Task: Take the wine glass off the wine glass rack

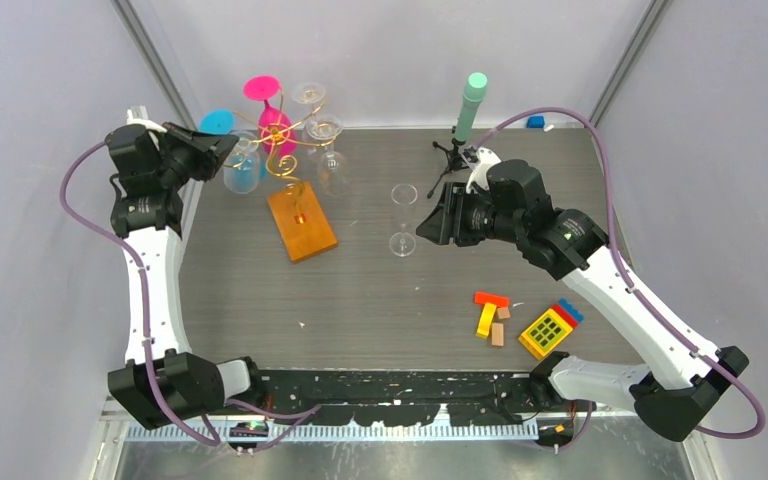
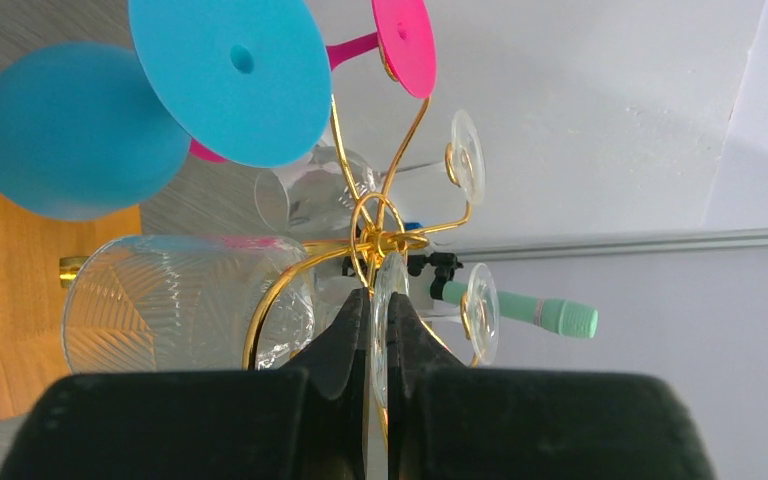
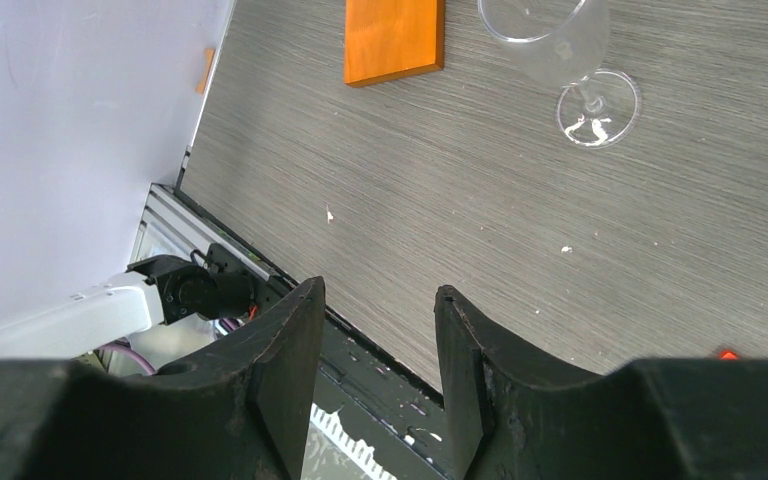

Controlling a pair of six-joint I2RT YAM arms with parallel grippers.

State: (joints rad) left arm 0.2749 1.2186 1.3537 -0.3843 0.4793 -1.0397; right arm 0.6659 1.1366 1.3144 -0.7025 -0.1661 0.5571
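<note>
Top external view, near edge first: the right gripper (image 1: 430, 228) hangs empty with jaws spread, just beside a clear wine glass (image 1: 403, 218) standing upright on the bench (image 1: 380, 300). That one looks done! Farther back, the wine glass rack (image 1: 290, 165) holds more glasses (image 1: 325, 130), and the left gripper (image 1: 222, 150) has its jaws pressed together among them.

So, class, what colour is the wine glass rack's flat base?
The base is orange, clearest from the top camera.
</note>
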